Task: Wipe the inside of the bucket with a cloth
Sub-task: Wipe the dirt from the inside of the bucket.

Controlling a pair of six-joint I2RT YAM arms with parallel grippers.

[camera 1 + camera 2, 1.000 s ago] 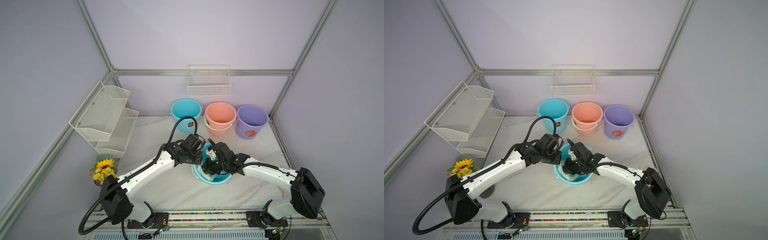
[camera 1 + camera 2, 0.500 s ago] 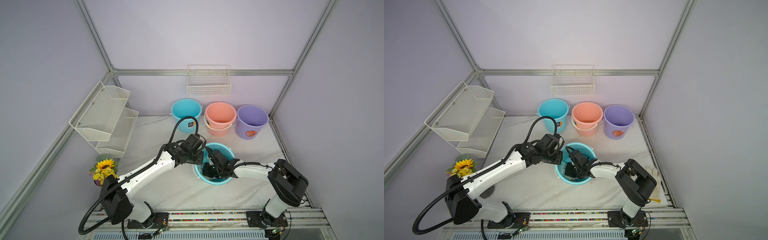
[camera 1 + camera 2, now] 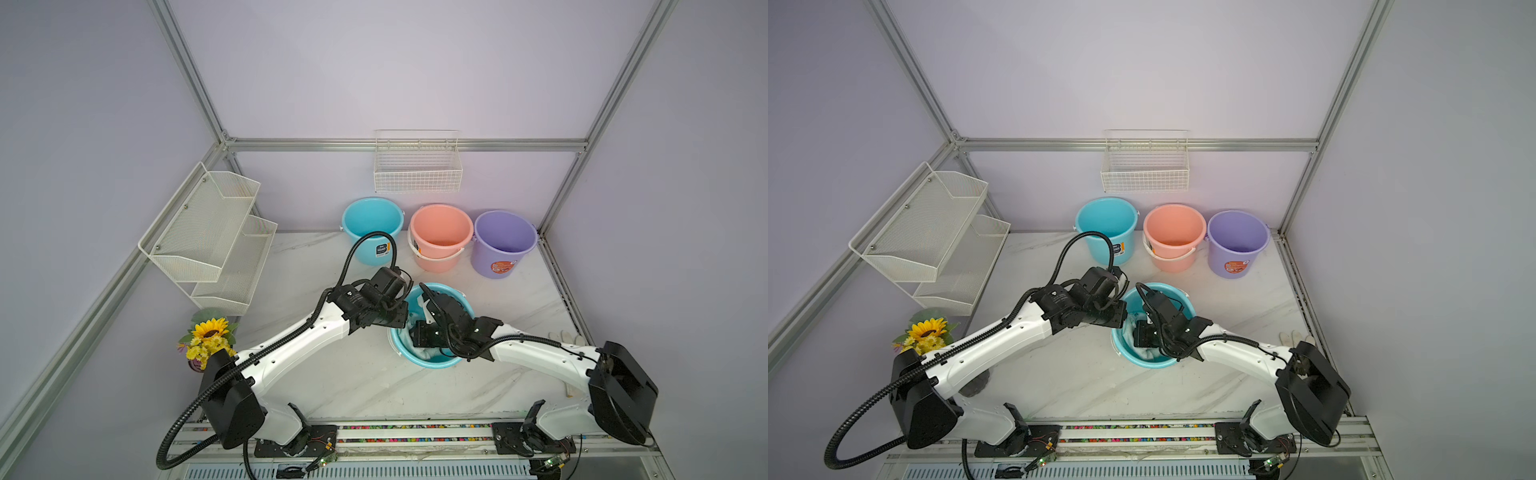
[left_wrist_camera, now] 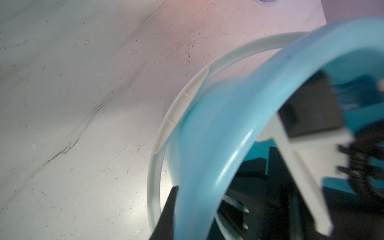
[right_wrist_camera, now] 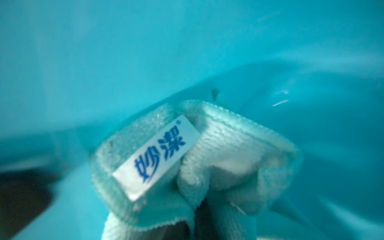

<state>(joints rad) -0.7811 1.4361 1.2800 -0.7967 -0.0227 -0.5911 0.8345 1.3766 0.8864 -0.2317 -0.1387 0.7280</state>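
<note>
Right wrist view: cloth (image 5: 218, 149) tight in closed right gripper (image 5: 193, 224), against bucket (image 5: 124, 52) inner wall.

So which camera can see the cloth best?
The right wrist view: the cloth fills it close up, white tag readable, against the bucket wall. Both top views show only a pale scrap under the arm. The left wrist view shows mostly bucket rim.
</note>
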